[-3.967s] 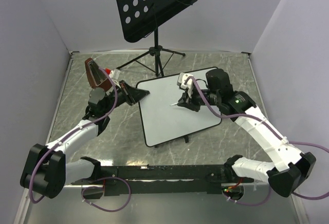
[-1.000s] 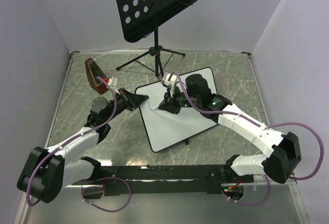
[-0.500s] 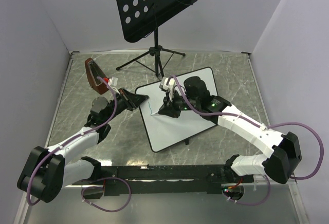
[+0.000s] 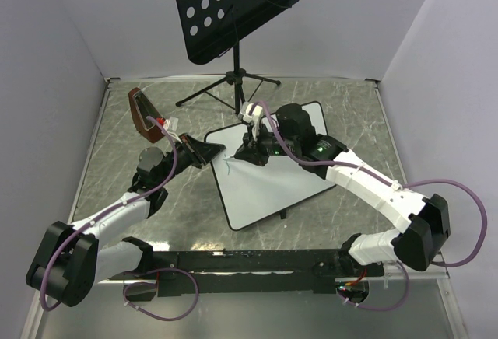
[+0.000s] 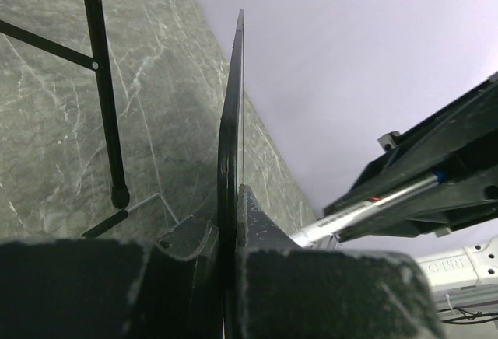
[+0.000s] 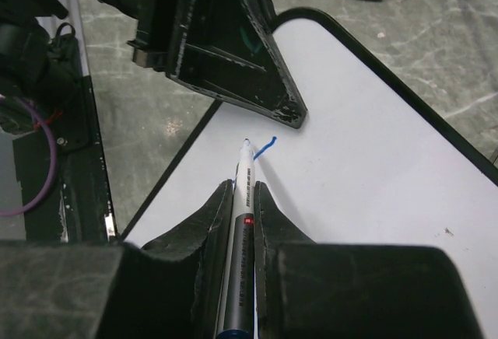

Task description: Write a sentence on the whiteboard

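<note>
The whiteboard (image 4: 272, 179) lies tilted on the table with its left corner raised. My left gripper (image 4: 208, 151) is shut on that corner's black rim. In the left wrist view the board (image 5: 232, 106) stands edge-on between the jaws of the left gripper (image 5: 230, 226). My right gripper (image 4: 253, 152) is shut on a white marker (image 6: 243, 222) with its tip on the board (image 6: 373, 176) near the left gripper (image 6: 233, 67). Of the sentence, only a short blue stroke (image 6: 266, 147) shows; it also shows in the top view (image 4: 227, 166). No words can be read.
A black perforated music stand (image 4: 233, 5) rises behind the board, and its tripod legs (image 4: 233, 86) spread on the marble table just past the board's far edge. A red-brown object (image 4: 142, 113) stands far left. Purple-grey walls close in three sides.
My right gripper has moved left across the board to its left corner. A short blue stroke has appeared there. The board has turned slightly. My left gripper keeps its hold.
</note>
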Robot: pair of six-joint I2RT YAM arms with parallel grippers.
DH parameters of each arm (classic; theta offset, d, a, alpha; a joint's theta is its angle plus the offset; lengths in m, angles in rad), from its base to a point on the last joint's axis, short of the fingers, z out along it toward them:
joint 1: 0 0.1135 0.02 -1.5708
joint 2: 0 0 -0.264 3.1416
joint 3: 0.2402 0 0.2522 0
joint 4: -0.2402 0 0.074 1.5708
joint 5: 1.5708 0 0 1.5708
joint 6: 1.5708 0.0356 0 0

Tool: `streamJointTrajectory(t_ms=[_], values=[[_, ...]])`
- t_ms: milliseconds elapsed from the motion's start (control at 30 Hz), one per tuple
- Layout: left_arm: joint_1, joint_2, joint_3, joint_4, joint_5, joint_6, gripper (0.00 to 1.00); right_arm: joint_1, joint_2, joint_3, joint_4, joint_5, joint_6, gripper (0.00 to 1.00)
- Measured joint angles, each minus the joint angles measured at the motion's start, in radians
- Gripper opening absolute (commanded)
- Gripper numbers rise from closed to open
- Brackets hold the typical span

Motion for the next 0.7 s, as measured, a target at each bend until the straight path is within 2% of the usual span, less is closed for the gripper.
streamJointTrajectory(t_ms=[700], values=[[0.0, 0.004, -0.006, 0.004, -0.003, -0.004, 0.01, -0.002, 0.021, 0.0, 0.032, 0.088, 0.04, 0.0]])
